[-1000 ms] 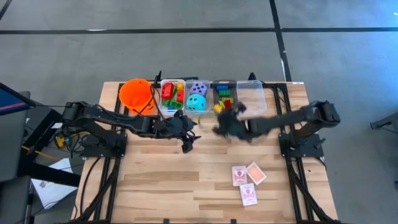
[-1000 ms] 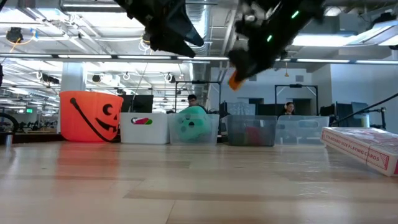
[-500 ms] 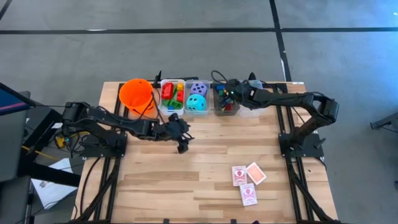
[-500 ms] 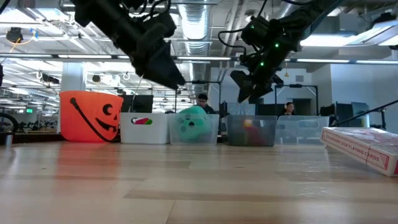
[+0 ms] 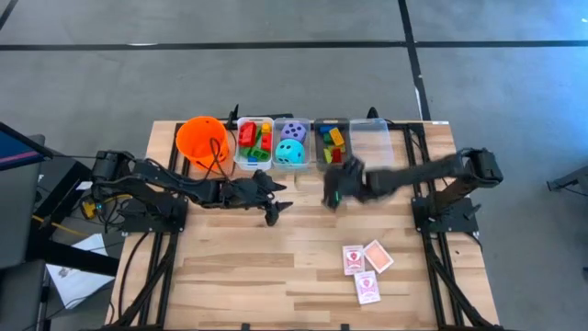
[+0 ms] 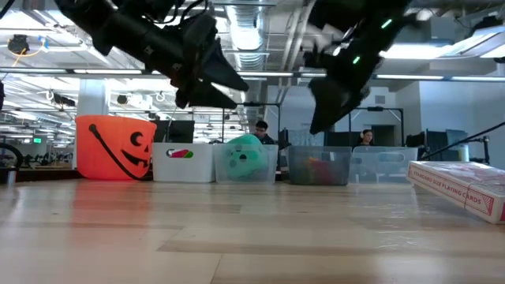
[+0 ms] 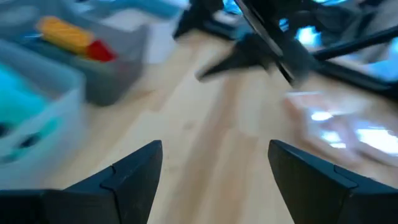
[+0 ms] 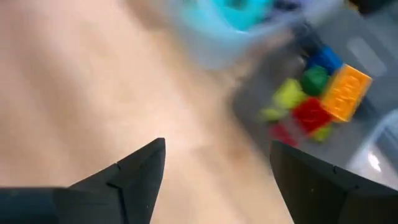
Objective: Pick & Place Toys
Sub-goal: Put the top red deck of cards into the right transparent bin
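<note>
Two claws are seen above the wooden bench [image 5: 276, 267], both with fingers spread and nothing held between them. The left claw [image 5: 273, 213] hangs over the middle of the bench, just in front of the bins, its dark fingers [image 7: 134, 171] wide apart with bare wood between them. The right claw [image 5: 333, 197] is found in front of the third bin [image 5: 332, 165], close to the left one; its fingers [image 8: 134, 168] are likewise parted and empty.

Four bins are lined along the far edge beside the orange bucket [image 5: 201, 138]. Red, green and yellow bricks [image 5: 254, 142] are held in the first bin, a purple die [image 5: 294, 131] and a teal die [image 5: 290, 152] in the second, and a mix of bricks topped by an orange brick [image 8: 347, 91] in the third. The fourth bin [image 5: 371, 142] is clear.

Three packs of playing cards [image 5: 364, 268] lie on the near right part of the bench, well apart from both claws.
</note>
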### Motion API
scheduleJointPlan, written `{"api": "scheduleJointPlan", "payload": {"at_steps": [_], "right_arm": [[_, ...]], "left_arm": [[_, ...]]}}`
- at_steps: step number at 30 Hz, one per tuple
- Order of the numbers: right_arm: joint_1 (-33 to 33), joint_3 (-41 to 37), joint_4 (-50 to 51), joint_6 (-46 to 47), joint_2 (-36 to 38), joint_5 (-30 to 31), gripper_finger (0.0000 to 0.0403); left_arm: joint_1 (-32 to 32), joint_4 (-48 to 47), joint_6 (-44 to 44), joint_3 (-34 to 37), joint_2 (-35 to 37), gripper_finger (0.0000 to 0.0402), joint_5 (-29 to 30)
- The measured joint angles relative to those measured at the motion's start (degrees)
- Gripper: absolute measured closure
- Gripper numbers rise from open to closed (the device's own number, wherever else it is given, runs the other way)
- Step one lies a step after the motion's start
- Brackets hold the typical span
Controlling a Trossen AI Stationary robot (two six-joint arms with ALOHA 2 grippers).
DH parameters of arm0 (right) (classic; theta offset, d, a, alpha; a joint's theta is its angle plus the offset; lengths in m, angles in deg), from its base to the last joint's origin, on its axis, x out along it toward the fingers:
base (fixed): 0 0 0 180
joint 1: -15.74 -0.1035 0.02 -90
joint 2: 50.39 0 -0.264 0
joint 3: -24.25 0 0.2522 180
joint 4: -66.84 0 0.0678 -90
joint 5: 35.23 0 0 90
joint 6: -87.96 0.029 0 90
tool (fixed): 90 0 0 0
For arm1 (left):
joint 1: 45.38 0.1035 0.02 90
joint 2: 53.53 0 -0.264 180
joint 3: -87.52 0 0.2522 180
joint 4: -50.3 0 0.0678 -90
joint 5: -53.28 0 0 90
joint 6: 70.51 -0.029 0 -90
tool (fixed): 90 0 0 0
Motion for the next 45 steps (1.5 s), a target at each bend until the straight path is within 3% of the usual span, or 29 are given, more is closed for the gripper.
{"api": "scheduleJointPlan", "payload": {"at_steps": [5,10,14,18,22,33,45], "right_arm": [[-18.8,0.02,-0.17,15.01,-0.06,11.6,0.0122],[-33.12,0.02,-0.06,30.47,-0.06,22.49,0.0121],[-39.6,0.02,0.95,37.28,-0.06,29.54,0.0121],[-42.72,0.02,1.07,40.62,-0.06,34.65,0.0121],[-44.23,0.02,0.36,45.47,-0.11,34.91,0.0121],[-46.04,0.02,-0.95,44.02,-0.15,35.75,0.0121],[-50.25,0.02,-1.13,44.98,-0.17,35.42,0.0121]], "left_arm": [[-1.68,10.38,-4.19,2.82,0.0,0.0117,-8.58],[-6.25,14.28,-10.46,2.83,0.0,0.0117,-9.72],[-9.1,18.83,-11.48,2.83,-0.24,0.0117,-9.86],[-9.88,24.26,-8.54,2.79,-3.29,0.0117,-9.9],[-8.96,28.69,-4.19,1.24,-10.97,0.0117,-9.81],[-5.38,29.15,9.39,-16.79,-33.05,0.0117,-11.2],[-5.05,27.73,21.33,-26.41,-41.64,0.0116,-14.53]]}}
